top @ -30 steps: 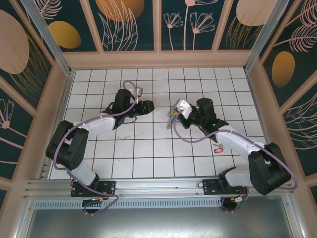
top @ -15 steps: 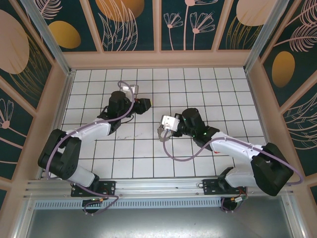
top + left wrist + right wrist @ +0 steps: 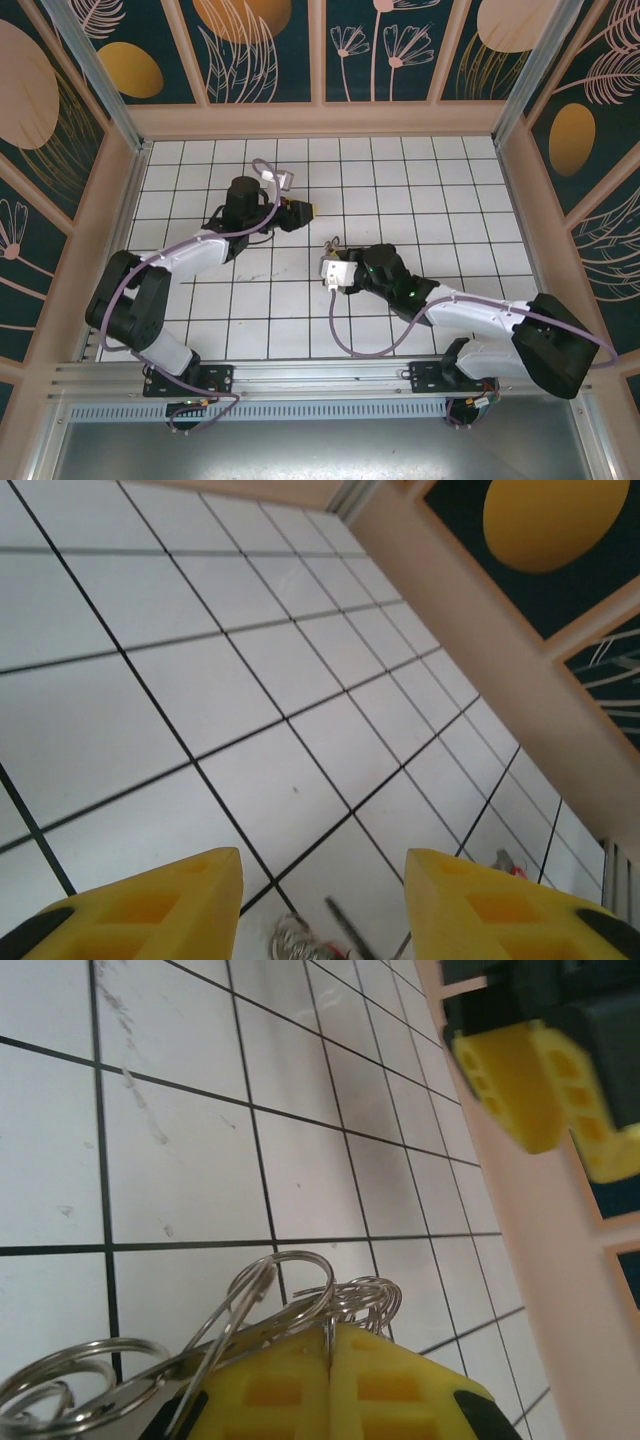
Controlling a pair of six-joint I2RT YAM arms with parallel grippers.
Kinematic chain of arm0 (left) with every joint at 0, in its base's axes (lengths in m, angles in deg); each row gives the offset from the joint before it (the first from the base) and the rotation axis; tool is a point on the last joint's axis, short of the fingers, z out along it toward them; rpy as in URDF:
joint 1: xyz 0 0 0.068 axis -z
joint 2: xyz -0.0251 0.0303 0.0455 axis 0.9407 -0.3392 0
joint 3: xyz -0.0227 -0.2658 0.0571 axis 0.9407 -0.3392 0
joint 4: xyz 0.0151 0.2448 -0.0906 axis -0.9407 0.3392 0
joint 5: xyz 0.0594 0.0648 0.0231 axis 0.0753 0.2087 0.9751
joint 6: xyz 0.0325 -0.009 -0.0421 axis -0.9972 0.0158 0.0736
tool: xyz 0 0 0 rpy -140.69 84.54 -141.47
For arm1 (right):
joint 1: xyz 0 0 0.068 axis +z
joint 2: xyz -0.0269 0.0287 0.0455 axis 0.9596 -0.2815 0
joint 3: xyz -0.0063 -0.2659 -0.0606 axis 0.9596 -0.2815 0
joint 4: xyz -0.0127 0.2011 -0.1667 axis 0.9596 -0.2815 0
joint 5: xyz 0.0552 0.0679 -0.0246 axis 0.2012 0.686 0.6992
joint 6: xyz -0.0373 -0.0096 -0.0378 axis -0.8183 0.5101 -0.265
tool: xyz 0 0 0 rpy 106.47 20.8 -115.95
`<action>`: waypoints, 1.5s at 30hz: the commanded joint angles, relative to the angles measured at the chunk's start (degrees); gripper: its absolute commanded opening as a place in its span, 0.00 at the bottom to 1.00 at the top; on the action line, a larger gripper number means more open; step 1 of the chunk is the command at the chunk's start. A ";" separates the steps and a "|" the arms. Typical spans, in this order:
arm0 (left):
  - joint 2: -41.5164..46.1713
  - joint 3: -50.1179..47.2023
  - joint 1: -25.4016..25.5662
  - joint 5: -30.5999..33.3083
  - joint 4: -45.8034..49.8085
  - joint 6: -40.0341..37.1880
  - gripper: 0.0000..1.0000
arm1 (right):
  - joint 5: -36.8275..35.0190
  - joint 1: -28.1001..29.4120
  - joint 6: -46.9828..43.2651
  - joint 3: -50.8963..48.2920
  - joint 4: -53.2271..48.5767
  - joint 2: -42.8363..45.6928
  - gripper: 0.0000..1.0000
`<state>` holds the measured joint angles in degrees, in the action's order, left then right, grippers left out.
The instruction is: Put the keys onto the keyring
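Observation:
My right gripper is shut on the keyring; the thin silvery wire runs between the yellow fingers and its small loops fan out just above the tips. From above, this gripper hangs over the middle of the tiled floor with the keyring at its tip. My left gripper sits about one tile up and to the left, open with nothing between its yellow fingers. Wire loops with a bit of red show low between those fingers. A small grey-and-red thing, perhaps one of the keys, lies farther off.
The white tiled floor is walled by a pale wooden frame at the back and on both sides. The left gripper's yellow fingers hang at the upper right of the right wrist view. Faint scuff marks streak the tiles.
My right gripper has carried the keyring left and toward the near edge, closer to the floor's middle. The left gripper has risen slightly, staying open.

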<state>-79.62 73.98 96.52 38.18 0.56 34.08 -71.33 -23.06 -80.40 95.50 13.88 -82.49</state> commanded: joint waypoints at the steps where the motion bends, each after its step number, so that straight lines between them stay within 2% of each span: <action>1: -1.51 2.01 -0.34 -3.57 5.37 -2.19 0.47 | 5.12 -4.49 3.73 1.26 -2.87 2.35 0.00; 4: -0.71 1.34 -0.31 -4.26 2.62 -1.20 0.46 | 27.14 -12.26 13.08 7.31 -13.87 2.37 0.00; 6: -0.36 1.48 -0.39 -4.29 1.89 -0.91 0.46 | 37.71 -15.29 15.82 10.66 -18.72 0.89 0.00; 7: -0.27 1.61 -0.37 -4.33 1.92 -0.99 0.46 | 40.36 -16.04 17.00 12.38 -20.66 -0.25 0.00; 9: -0.13 2.01 -0.35 -4.46 1.92 -1.00 0.46 | 39.24 -16.35 21.37 13.88 -19.49 -1.48 0.00; 11: 0.24 1.82 -0.30 -4.97 0.99 -0.59 0.46 | 39.73 -16.38 19.41 15.47 -22.17 -2.43 0.00; 14: 0.62 1.48 -0.34 -6.06 -0.23 0.06 0.47 | 36.69 -16.32 18.31 16.74 -23.29 -3.27 0.00; 19: -0.02 3.27 -0.33 -8.02 2.52 -1.76 0.49 | 33.82 -16.25 16.79 16.74 -21.40 -3.04 0.00; 24: -2.03 7.96 -0.35 -10.25 10.44 -7.08 0.50 | 31.71 -16.10 14.64 16.18 -20.52 -3.26 0.00; 32: -8.41 16.19 0.52 -14.26 21.63 -9.87 0.50 | 30.36 -15.98 11.32 16.21 -19.97 -3.73 0.00; 38: -12.35 23.21 2.63 -13.24 34.55 -15.58 0.49 | 30.17 -15.97 10.97 16.13 -19.54 -4.53 0.00; 45: -15.33 27.94 3.36 -12.65 44.04 -22.15 0.50 | 30.16 -16.04 9.95 15.82 -19.22 -4.27 0.00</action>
<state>-93.35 99.16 99.93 26.03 37.52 16.55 -41.63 -39.26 -68.53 110.26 -8.39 -86.97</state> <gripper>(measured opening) 0.498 0.053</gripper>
